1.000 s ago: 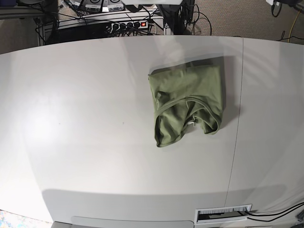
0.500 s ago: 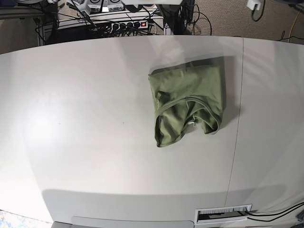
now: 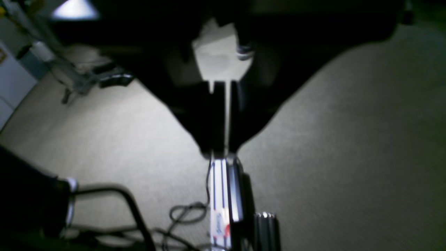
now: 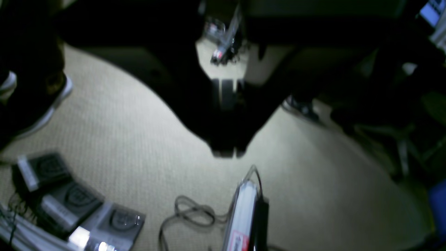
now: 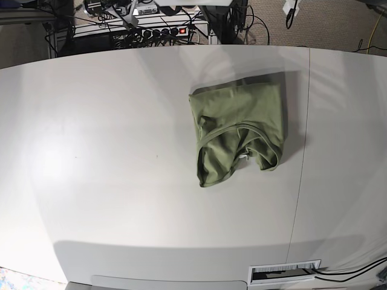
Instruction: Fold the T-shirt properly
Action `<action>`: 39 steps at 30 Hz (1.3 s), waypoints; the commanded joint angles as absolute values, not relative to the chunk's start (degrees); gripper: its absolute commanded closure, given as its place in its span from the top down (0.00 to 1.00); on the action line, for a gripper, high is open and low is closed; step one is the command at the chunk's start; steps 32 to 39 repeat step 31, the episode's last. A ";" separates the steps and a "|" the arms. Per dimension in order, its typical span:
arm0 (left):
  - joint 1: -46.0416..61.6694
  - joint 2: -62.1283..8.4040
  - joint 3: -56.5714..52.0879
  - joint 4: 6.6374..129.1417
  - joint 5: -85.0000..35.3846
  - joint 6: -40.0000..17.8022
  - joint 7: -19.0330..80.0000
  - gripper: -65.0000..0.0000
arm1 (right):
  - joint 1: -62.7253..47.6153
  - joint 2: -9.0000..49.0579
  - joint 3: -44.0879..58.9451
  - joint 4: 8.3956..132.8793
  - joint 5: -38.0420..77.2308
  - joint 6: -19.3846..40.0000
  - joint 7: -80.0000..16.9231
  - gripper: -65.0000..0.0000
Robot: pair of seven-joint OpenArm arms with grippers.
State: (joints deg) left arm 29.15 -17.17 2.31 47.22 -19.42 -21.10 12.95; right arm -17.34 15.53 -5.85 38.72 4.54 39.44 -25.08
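My white table (image 5: pixel 109 181) fills the base view, with the T-shirt (image 5: pixel 239 133) lying bunched and folded right of centre, touched by nothing, exactly where it lay a second ago. Beyond the far edge sits a power strip (image 5: pixel 163 31) among cables. My left gripper (image 3: pixel 219 153) and right gripper (image 4: pixel 226 151) hang over carpet, jaws pressed together, empty.

Bright base view, dim blurred wrist views
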 commanded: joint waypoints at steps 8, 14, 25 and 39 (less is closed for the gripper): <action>27.05 -13.30 4.43 40.36 -19.46 -18.79 9.28 0.01 | -12.10 11.03 -6.44 26.85 2.94 19.79 -17.34 0.00; 26.65 -7.92 4.43 37.41 -17.06 -14.98 5.93 0.01 | -12.05 7.57 -6.44 24.25 2.96 11.49 -14.70 0.00; 26.70 -2.37 4.34 37.34 -12.58 -11.53 6.63 0.01 | -11.25 7.29 -15.25 24.27 10.76 3.16 -15.99 0.00; 26.68 -2.37 4.34 37.34 -12.62 -11.55 8.91 0.01 | -11.25 7.29 -20.75 24.27 14.41 3.16 -14.68 0.00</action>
